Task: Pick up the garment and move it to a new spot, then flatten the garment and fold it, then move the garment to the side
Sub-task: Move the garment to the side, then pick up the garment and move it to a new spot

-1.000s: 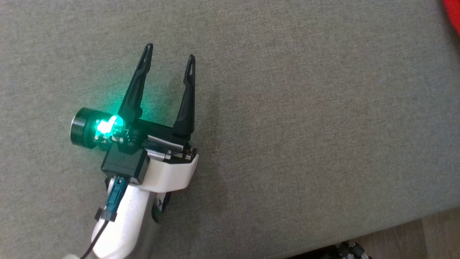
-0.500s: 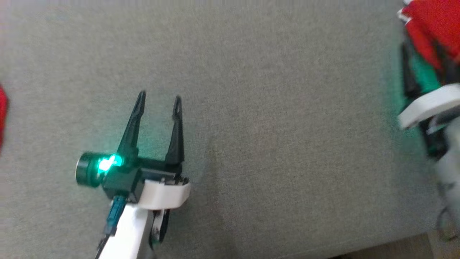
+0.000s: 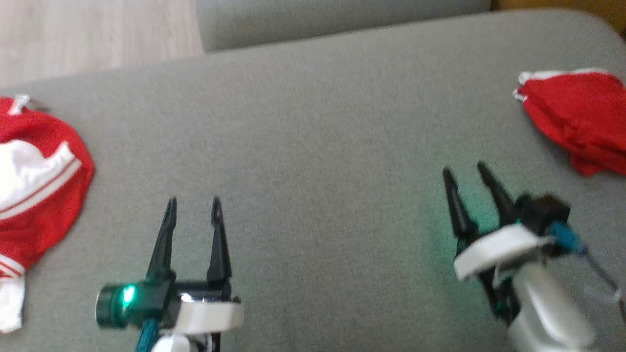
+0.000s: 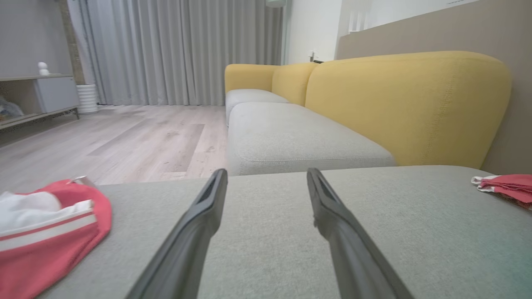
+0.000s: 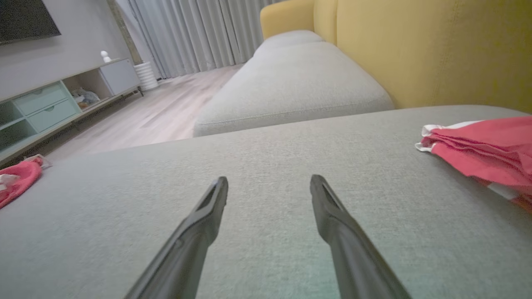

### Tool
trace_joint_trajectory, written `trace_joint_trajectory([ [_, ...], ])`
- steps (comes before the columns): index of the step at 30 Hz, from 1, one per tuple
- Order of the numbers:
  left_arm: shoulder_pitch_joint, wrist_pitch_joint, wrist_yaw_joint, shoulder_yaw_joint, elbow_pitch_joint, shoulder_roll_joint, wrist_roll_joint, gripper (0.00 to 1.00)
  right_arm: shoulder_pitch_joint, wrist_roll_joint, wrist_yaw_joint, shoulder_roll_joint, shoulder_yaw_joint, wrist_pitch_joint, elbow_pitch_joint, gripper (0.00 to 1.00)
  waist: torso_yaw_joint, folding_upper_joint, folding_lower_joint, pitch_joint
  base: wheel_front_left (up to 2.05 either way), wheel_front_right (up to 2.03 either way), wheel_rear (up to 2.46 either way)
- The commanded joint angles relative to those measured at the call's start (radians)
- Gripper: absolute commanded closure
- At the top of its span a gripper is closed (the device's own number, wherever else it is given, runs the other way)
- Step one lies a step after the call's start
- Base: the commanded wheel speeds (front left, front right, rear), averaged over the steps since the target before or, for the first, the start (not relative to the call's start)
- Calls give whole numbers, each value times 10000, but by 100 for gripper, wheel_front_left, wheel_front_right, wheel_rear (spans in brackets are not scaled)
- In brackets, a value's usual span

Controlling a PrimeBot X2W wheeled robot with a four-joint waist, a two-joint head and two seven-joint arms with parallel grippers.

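A folded red garment with white trim lies at the far right of the grey cushion. It also shows in the right wrist view and the left wrist view. A second red and white garment lies crumpled at the left edge. My left gripper hovers open over bare cushion at the lower left. My right gripper stands open and empty, down and left of the folded garment and apart from it.
A yellow sofa back rises behind the cushion, and another grey seat cushion lies beyond it. Pale wooden floor lies past the far left edge. A low cabinet stands by the wall.
The head camera has swung up, so both garments and the cushion's far edge now show. My right gripper, which was at the red garment half a second ago, now stands back from it, open.
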Motion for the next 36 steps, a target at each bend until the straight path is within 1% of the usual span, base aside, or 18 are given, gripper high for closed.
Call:
trace_joint_trajectory([
  [1, 79, -42, 72, 384, -319, -17, -81, 0, 259, -238, -7, 148, 46, -133, -408, 0, 172, -1, 2, -723, 0, 0, 0],
  [4, 701, -42, 162, 521, -382, -17, -330, 0, 1278, -911, -7, 571, -405, -134, -1296, 0, 203, -1, 2, -1280, 0, 0, 0],
  [6, 1033, -42, 161, 571, -445, -17, -429, 0, 1860, -1290, -7, 737, -570, -134, -2142, 0, 231, -1, 2, -1448, 0, 0, 0],
  [8, 1293, -42, 138, 617, -444, -17, -358, 0, 2416, -1471, -7, 869, -665, -134, -2741, 0, 260, -1, 2, -1605, 0, 0, 0],
  [11, 1595, -42, 135, 739, -388, -18, -183, 0, 3013, -1684, -7, 958, -694, -134, -3200, 0, 280, -1, 2, -1769, 0, 0, 0],
  [17, 1957, -42, 118, 990, -402, -18, 234, 0, 3529, -2048, -7, 1055, -807, -135, -3387, 0, 277, -1, 2, -1998, 0, 0, 0],
  [36, 1924, -42, -18, 993, -306, -18, 237, 0, 3677, -2438, -7, 1163, -1275, -135, -3565, 0, 580, -1, 2, -1973, 0, 0, 0],
])
